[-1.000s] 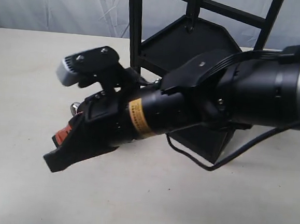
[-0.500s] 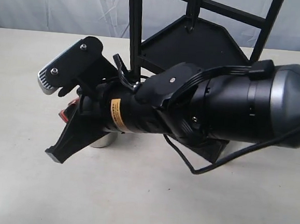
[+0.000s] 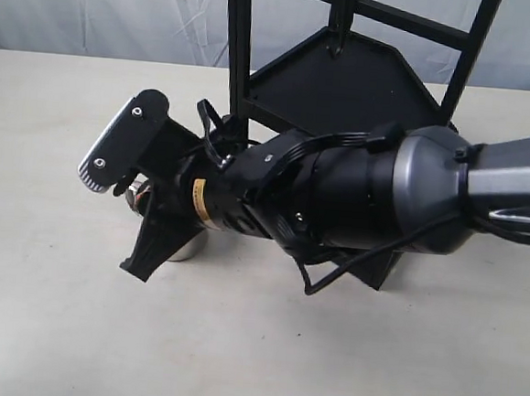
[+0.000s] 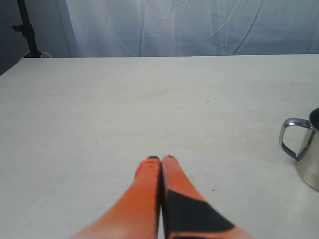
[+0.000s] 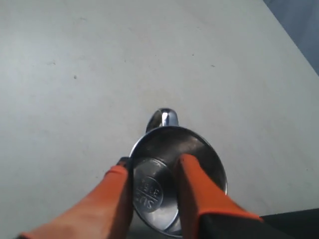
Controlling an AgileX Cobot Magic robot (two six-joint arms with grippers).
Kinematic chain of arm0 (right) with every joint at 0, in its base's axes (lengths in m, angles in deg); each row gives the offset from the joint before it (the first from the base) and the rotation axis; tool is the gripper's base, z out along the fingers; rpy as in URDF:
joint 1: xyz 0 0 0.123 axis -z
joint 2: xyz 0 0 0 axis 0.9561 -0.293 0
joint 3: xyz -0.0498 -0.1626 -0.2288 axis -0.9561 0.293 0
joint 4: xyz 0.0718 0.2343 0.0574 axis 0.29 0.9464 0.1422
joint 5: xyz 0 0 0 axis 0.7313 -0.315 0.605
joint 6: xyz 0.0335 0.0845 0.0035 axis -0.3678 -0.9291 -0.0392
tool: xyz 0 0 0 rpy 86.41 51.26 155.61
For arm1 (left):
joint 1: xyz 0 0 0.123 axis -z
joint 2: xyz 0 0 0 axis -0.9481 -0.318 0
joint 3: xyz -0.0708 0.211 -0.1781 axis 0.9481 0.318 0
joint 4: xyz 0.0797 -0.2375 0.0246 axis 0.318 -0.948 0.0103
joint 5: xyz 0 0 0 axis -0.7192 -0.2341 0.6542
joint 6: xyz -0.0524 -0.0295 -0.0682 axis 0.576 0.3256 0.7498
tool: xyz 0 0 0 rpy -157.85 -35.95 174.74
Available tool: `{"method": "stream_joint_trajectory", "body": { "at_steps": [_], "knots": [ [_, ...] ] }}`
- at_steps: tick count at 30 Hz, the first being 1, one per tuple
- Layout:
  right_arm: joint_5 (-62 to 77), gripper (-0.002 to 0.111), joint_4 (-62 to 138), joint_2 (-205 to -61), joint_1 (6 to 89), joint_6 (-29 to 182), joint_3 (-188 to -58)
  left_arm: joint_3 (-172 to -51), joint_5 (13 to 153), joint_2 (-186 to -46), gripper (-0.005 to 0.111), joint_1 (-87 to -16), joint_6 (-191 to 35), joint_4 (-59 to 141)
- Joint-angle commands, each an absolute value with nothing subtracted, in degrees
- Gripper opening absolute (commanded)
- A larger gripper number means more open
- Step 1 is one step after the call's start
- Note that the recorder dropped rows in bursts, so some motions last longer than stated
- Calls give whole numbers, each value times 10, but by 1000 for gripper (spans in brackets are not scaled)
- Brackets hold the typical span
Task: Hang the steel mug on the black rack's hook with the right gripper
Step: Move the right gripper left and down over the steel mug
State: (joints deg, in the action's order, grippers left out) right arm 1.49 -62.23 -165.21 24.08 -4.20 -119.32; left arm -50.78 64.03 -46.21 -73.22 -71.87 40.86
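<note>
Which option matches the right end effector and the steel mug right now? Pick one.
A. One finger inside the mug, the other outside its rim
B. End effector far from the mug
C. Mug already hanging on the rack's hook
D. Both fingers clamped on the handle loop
A. In the right wrist view, one orange finger of the right end effector reaches into the steel mug, and the other sits outside its rim.

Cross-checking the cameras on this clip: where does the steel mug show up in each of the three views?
Exterior view: the steel mug peeks out beneath the right gripper, left of the black rack.
Left wrist view: at the right edge, handle toward the picture's middle.
Right wrist view: low centre, seen from above, one orange finger inside the rim.
Shared landmark: the pale table.
</note>
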Motion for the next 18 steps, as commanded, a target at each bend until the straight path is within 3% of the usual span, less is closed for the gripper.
{"method": "stream_joint_trajectory", "body": {
  "at_steps": [1, 6, 14, 18],
  "knots": [
    [-1, 29, -570, -1650, 244, 0, -1197, -509, 645, -465, 0, -729, -716, 409],
    [-54, 29, -389, -1637, 212, 150, -1193, -509, 645, -465, 0, -729, -716, 409],
    [-350, 29, -85, -1637, 170, 414, -1270, -509, 645, -465, 0, -729, -716, 409],
    [-417, 17, 195, -1637, 183, 700, -1334, -509, 645, -465, 0, -729, -716, 409]
  ]
}}
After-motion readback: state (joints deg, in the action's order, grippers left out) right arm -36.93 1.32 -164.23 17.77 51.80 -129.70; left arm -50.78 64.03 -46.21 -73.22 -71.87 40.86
